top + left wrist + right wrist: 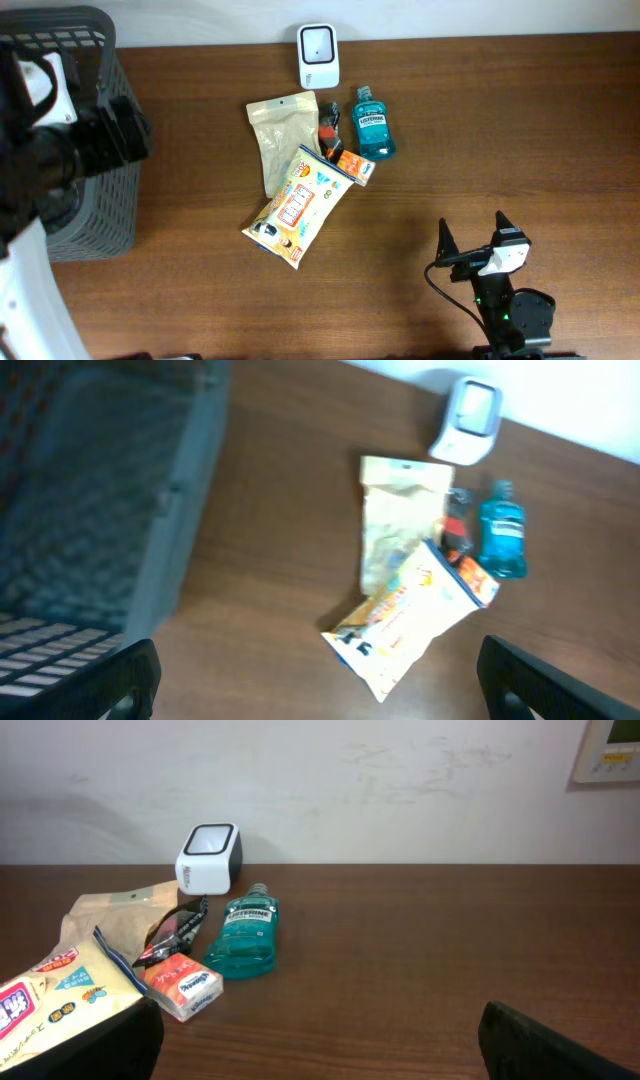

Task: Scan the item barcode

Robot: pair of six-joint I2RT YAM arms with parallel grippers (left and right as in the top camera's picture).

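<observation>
A white barcode scanner (318, 55) stands at the table's far edge. In front of it lies a small pile: a tan pouch (283, 135), a blue mouthwash bottle (373, 123), an orange tissue pack (354, 166), a small black-and-red packet (331, 130) and a yellow-white snack bag (297, 205). My left gripper (320, 690) hangs open and empty high beside the basket, well left of the pile. My right gripper (472, 240) is open and empty near the front edge, right of the pile. The right wrist view shows the scanner (210, 855) and bottle (245, 935) ahead.
A grey mesh basket (90, 130) stands at the far left of the table, partly under my left arm. A pale wall runs behind the table's back edge. Bare brown wood lies between the pile and my right gripper.
</observation>
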